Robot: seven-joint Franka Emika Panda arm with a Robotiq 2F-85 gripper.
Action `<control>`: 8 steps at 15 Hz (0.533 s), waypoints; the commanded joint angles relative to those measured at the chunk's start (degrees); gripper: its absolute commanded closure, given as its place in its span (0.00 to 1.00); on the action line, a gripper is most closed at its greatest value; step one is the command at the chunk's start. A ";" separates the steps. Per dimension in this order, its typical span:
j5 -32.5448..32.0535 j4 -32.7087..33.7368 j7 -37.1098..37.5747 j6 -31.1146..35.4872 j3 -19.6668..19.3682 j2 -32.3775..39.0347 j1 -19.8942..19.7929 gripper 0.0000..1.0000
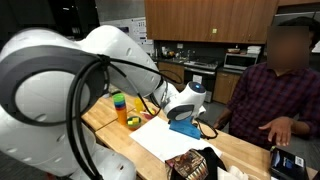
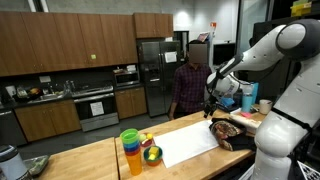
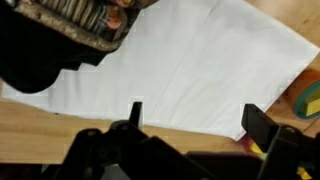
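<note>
Stacked coloured cups point(image 2: 130, 147) beside white sheet point(image 2: 190, 147), hand point(image 3: 195, 110) spread above

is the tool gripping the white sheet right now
No, in the wrist view the tool hangs with its jaws wide open and empty above the white sheet.

A wooden counter point(image 2: 90, 165) lies beneath the pincer point(image 3: 196, 120). Well away from the pincer along it stands a stack of coloured cups point(image 2: 130, 150) — green on top — with a small green bowl point(image 2: 152, 154) just beside the stack. Behind the pincer, across the counter, is a person in a dark plaid shirt point(image 2: 188, 85). Farther back are a dark fridge point(image 2: 155, 70) and brown wall cabinets point(image 2: 70, 45).
</note>
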 commanded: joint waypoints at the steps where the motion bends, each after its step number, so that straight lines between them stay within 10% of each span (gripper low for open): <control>1: -0.83 5.41 -0.89 -14.20 3.27 5.15 -4.48 0.00; 8: -23.49 9.38 8.45 -20.61 12.62 9.86 -14.89 0.00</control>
